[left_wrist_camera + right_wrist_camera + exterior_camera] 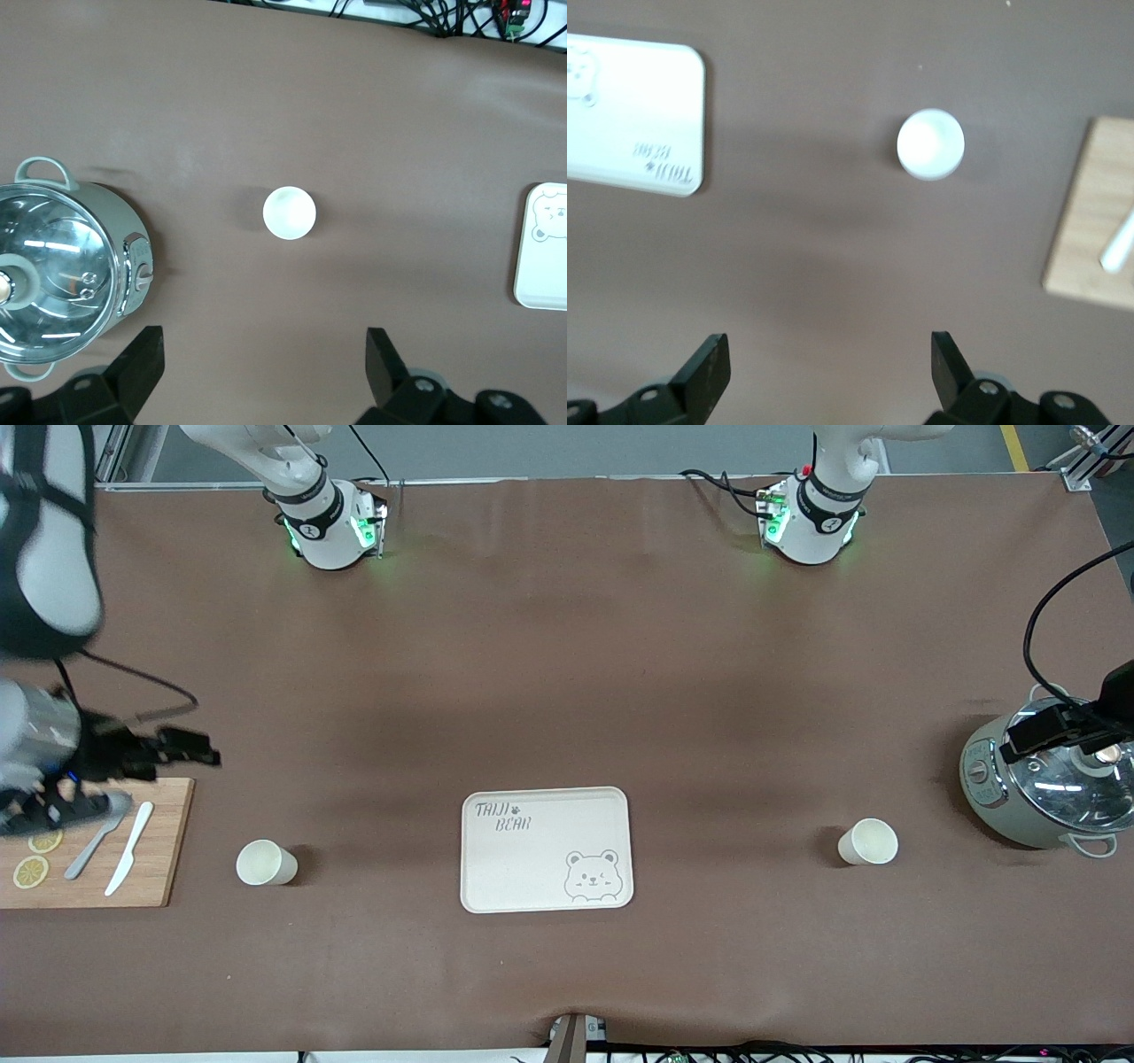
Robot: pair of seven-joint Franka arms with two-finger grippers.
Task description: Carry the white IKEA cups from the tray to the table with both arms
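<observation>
Front view gives us the brown bench (567,691) with a cream bear tray (546,849) lying flat near its middle, and two white cups standing upright on either side of it, each well apart from the tray. One cup (262,863) stands toward the right arm's end, just beside a wooden board (164,841) that carries a white knife (129,848), a grey spoon (96,845) and lemon slices (30,871). The other cup (869,841) stands toward the left arm's end, near a grey-green pot (1044,784) with a glass lid. Our right hand (182,748) hangs over the bench just beside the board's edge that lies farther from the front camera; in the right wrist view its fingers (709,367) are spread wide with nothing between them, and the cup (930,143) sits clear of them. Our left hand (1054,726) hovers over the pot; in the left wrist view its fingers (140,359) also stand wide apart and empty, with the cup (289,212) between the pot (62,266) and the tray (545,248)
</observation>
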